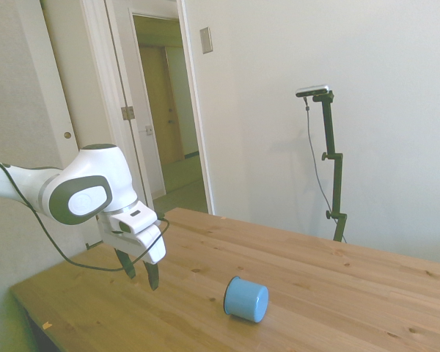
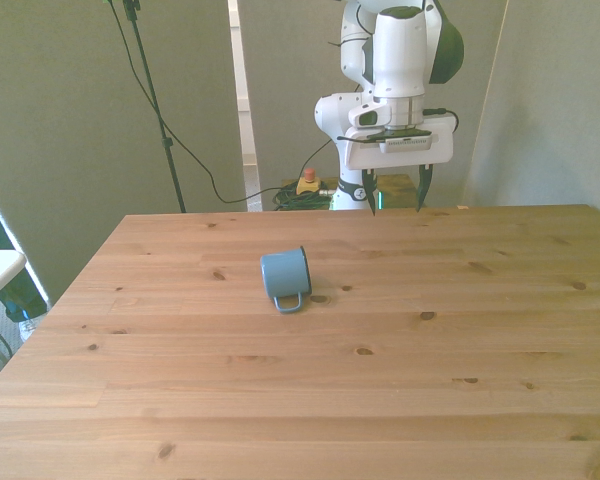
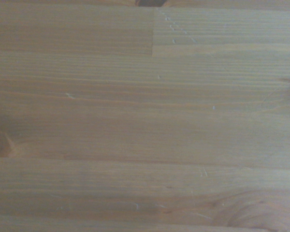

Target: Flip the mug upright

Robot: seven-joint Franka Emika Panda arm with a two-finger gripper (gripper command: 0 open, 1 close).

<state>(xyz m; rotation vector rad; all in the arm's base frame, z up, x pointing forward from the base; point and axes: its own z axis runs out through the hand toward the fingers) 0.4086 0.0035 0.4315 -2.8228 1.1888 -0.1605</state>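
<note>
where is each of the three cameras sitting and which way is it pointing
Side view: off one side of the table, looking across it toward a doorway; the arm and gripper enter from the picture's left, with the mug on its side.
Front view: across the table, facing the robot's base, arm and open gripper.
Wrist view: on the wrist, looking down at bare wood; no robot parts show.
Shared: side and front views both show the mug and gripper.

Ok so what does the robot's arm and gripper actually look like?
A glossy white arm with rounded joints and grey joint caps. A black cable loops along it. The gripper has a boxy white body and two thin dark fingers.
</note>
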